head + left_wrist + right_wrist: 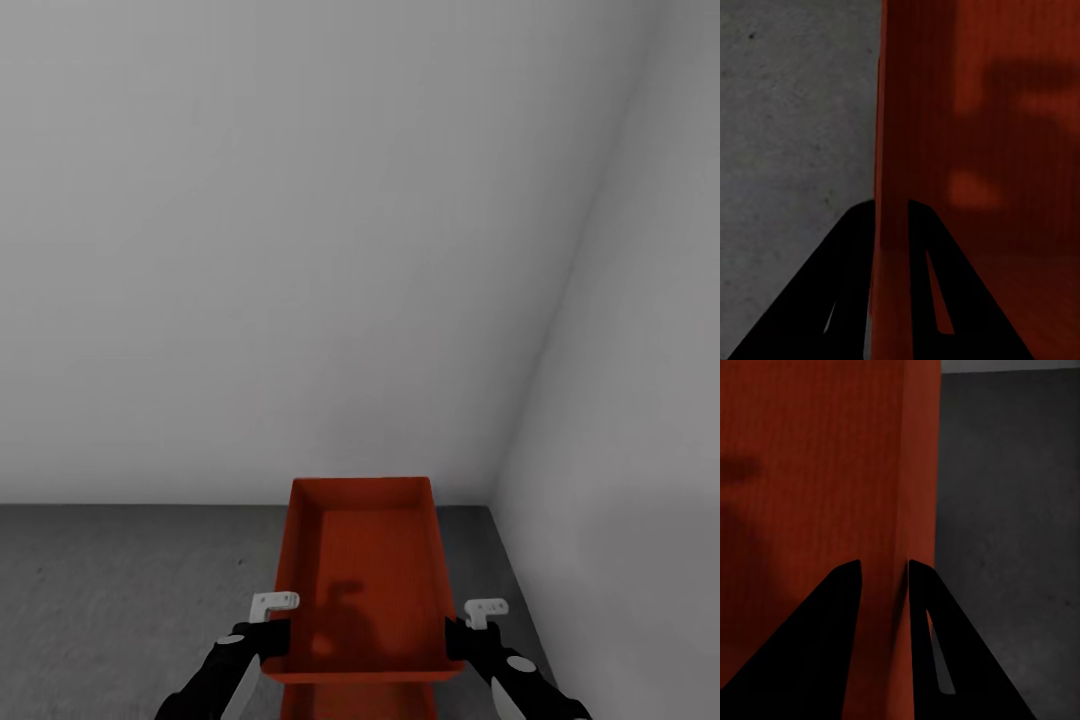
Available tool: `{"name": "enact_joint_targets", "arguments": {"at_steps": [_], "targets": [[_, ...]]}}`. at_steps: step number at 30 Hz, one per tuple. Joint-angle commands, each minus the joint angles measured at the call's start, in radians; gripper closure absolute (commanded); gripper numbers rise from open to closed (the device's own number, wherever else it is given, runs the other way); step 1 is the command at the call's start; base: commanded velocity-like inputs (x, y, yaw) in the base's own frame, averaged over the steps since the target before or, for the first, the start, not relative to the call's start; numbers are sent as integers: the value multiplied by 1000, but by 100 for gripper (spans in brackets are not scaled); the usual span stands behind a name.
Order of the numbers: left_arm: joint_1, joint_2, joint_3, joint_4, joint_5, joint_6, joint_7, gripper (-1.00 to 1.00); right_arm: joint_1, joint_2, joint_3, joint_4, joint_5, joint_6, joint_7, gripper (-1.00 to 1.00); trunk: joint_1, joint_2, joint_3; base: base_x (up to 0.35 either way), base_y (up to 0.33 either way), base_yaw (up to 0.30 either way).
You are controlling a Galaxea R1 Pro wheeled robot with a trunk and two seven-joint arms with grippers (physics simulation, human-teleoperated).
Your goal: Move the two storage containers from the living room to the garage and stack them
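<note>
Orange-red storage container point(365, 560) is clamped at both side walls: left gripper point(272, 632) and right gripper point(462, 636) each pinch one; a second container point(360, 700) apparently lies beneath.

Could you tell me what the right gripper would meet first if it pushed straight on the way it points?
The right gripper already straddles the container wall, so that wall slides deeper between its jaws; past it, probably the concrete floor.
</note>
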State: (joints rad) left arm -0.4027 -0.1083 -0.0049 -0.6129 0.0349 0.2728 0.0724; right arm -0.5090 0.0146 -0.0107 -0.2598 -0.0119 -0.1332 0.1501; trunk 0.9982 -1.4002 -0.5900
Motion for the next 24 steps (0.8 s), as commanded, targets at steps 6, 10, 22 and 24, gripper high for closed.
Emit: {"name": "enact_joint_targets", "arguments": {"at_steps": [6, 10, 22, 24], "targets": [[-1, -7, 5, -11, 0, 7, 7, 100, 0, 6, -2, 4, 1, -3, 0, 100, 4, -8, -6, 0, 0, 0], [-1, -6, 4, -10, 5, 6, 7, 100, 0, 4, 4, 4, 6, -3, -1, 100, 4, -8, -6, 0, 0, 0], [-1, -2, 3, 10, 13, -11, 6, 100, 0, -8, 8, 4, 10, -3, 2, 100, 4, -8, -6, -26, 0, 0], [-1, -4, 3, 9, 10, -11, 6, 100, 0, -8, 8, 4, 10, -3, 2, 100, 4, -8, -6, -257, 0, 0]]}}
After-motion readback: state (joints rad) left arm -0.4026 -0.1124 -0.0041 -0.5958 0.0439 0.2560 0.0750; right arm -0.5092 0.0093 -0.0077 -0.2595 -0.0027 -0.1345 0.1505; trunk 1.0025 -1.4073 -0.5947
